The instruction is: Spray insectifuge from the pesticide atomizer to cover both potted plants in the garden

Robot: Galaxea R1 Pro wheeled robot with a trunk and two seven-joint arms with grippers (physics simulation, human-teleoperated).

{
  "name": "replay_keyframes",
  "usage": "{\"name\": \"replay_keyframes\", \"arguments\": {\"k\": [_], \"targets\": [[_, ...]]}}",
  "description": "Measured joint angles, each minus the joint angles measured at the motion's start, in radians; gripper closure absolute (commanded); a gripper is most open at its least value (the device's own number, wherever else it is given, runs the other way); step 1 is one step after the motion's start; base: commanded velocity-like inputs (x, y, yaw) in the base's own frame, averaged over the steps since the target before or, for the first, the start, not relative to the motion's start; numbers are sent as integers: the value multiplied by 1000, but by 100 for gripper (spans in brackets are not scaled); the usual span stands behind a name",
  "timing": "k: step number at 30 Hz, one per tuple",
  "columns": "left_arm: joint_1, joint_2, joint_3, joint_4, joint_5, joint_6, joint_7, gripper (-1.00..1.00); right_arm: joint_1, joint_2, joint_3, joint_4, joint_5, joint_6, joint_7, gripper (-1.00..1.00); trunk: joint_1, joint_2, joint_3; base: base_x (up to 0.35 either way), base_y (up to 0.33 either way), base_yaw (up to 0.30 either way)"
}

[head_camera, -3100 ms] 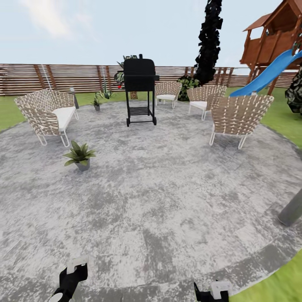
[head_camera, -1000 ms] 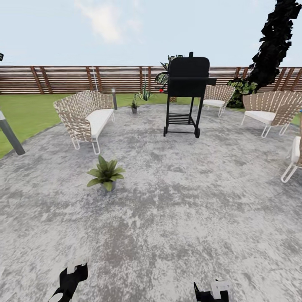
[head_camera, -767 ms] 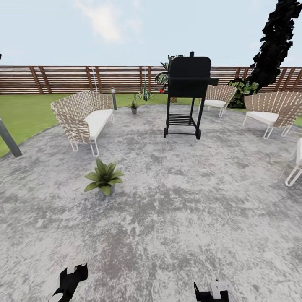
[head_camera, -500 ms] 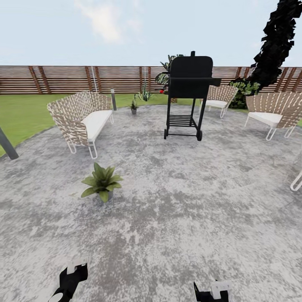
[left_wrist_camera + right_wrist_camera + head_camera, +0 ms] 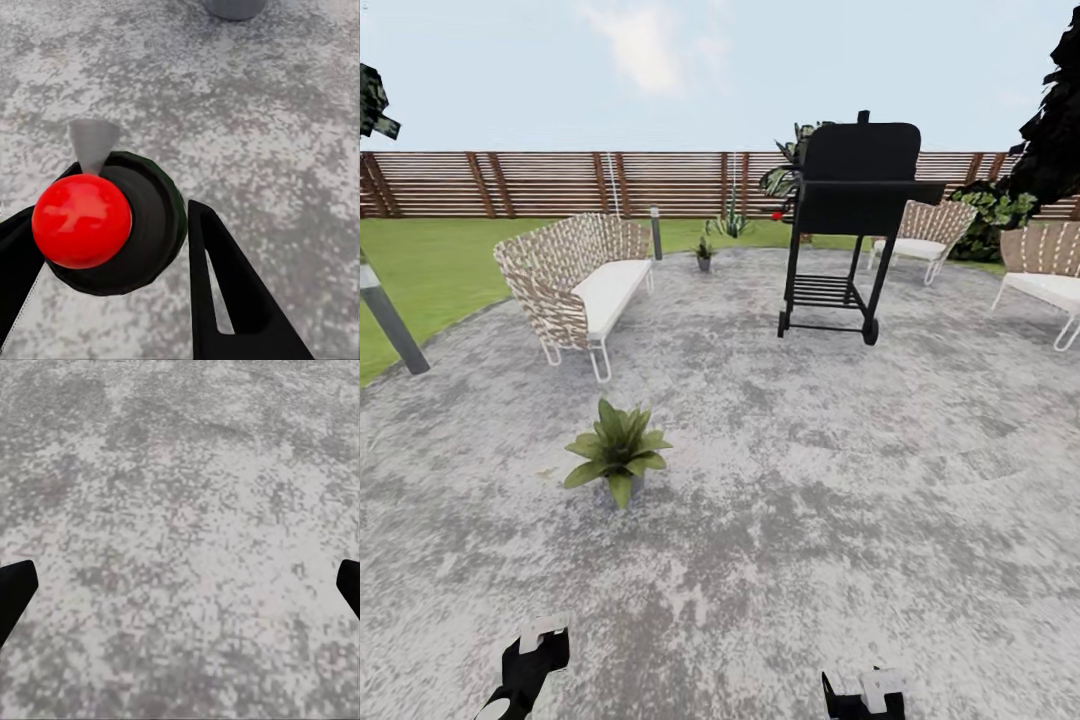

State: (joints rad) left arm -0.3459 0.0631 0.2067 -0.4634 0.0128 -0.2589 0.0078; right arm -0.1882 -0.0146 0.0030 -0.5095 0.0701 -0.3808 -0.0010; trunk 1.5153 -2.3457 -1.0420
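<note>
1. While my rig stands on the round grey speckled paving, my left gripper hangs low over the stone; its wrist camera shows the black fingers closed on the pesticide atomizer, a dark round-bodied sprayer with a glossy red ball top and a pale grey nozzle.
2. Ahead of that left gripper, and a little toward my right, sits the nearer potted plant, a low rosette of broad pointed green leaves in a small grey pot, well apart from the fingers.
3. Much farther ahead, near the paving's far edge, stands the second potted plant, small and hard to make out, just beside a grey bollard light.
4. Between the two plants, left of the line from my left gripper, stands a woven wicker bench with a white cushion.
5. My right gripper hangs low at my right side; its wrist view shows only the black finger edges set far apart over bare paving, jaws wide and empty.
6. Far ahead of the right gripper stands a black wheeled barbecue grill, with wicker chairs beyond it.
7. Behind everything runs a brown slatted wood fence along green lawn, where another grey bollard leans at my far left.
</note>
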Motion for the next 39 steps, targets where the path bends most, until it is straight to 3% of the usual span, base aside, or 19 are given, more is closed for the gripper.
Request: {"name": "replay_keyframes", "arguments": {"k": [10,19,24,28,31,34,39], "targets": [[0,1,0,0,0,0,0,100,0,0,0,-4,-1,0,0,-100,0,0,0,313,0,174],[0,0,0,0,0,0,-1,100,0,0,0,-5,1,1,-2,-100,1,0,0,40,0,5],[3,14,-8,3,-24,17,-29,100,-17,26,11,-23,27,29,25,-100,1,0,0,0,0,0],[15,30,18,5,-5,-6,-11,100,-18,16,-13,0,6,6,3,-100,1,0,0,0,0,0],[15,46,16,8,12,-8,3,100,-18,11,-26,16,-10,-10,-12,-100,1,0,0,0,0,0],[12,63,12,6,14,-7,18,100,-18,9,-29,23,-26,-22,-27,-100,1,0,0,0,0,0],[-6,91,8,3,-5,4,-12,100,-20,6,-29,3,-25,-22,-25,-100,1,0,0,0,0,0]]}}
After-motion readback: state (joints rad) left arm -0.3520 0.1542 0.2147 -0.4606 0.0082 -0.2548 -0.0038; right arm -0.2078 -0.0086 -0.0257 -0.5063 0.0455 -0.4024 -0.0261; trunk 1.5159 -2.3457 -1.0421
